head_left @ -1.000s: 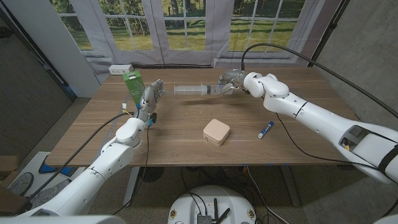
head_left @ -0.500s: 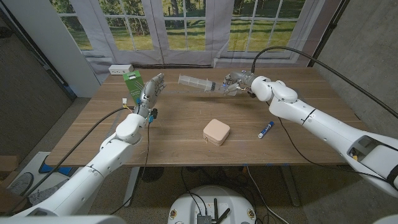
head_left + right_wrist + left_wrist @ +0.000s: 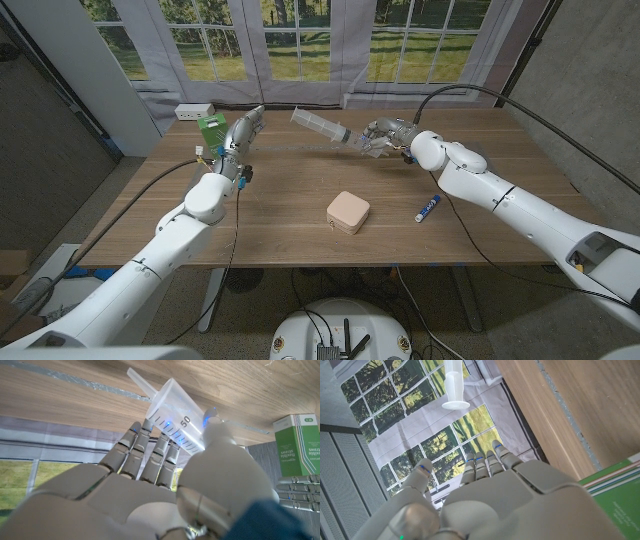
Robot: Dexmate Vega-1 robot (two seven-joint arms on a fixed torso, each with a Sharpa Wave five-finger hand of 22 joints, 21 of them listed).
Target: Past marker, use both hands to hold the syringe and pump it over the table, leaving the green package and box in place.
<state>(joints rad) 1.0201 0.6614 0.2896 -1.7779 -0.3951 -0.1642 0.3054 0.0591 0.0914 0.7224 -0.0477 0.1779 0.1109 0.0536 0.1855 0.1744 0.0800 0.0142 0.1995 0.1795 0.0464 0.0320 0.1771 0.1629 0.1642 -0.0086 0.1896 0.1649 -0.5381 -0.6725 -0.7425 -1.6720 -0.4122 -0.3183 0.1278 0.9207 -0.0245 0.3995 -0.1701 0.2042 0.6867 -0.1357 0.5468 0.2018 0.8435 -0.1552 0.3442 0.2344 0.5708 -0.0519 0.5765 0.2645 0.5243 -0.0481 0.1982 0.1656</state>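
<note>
My right hand (image 3: 383,137) grips the syringe (image 3: 319,123) up in the air over the far side of the surface (image 3: 300,215). My left hand (image 3: 240,135) holds nothing, fingers apart, next to the green package (image 3: 211,132). The box (image 3: 347,212) and marker (image 3: 427,208) lie nearer me.
</note>
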